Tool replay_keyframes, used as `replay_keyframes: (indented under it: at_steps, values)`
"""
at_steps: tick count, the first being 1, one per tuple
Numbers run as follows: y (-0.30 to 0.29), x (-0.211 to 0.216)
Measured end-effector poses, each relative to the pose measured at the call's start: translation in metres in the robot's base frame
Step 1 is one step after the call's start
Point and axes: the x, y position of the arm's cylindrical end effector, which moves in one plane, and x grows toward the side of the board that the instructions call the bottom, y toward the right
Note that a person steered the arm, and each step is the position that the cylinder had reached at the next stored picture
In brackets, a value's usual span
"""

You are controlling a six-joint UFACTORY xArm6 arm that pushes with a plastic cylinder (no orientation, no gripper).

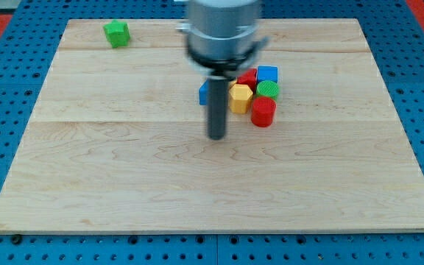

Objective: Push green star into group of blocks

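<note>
- Rod of dark metal is hanging over the middle of the wooden board [87,184]; my tip [217,137] is moving just left of the group and has no fingers to open or close.
- Small green star block [115,33] is sitting alone near the top left corner, well apart.
- Group near the middle of the board is holding a yellow block [241,97], red cylinder [263,112], green cylinder [269,90], blue cube [268,73], another red block [247,77] and a blue block [204,93], so I judge my tip should be going round behind the star.
</note>
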Motion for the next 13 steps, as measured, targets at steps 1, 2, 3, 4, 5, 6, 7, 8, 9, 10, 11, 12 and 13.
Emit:
replay_keyframes:
  at_steps: [1, 2, 3, 4, 5, 6, 7, 8, 9, 10, 11, 12, 13]
  values:
    - [-0.092, -0.003]
    - [-0.099, -0.066]
    - [-0.090, -0.133]
    - [-0.086, -0.197]
    - [-0.086, -0.260]
    - [-0.112, -0.279]
    - [-0.190, -0.256]
    - [-0.166, -0.215]
    - [-0.123, -0.204]
    - [-0.080, -0.168]
    - [-0.051, -0.152]
    - [-0.052, -0.112]
    - [-0.055, -0.073]
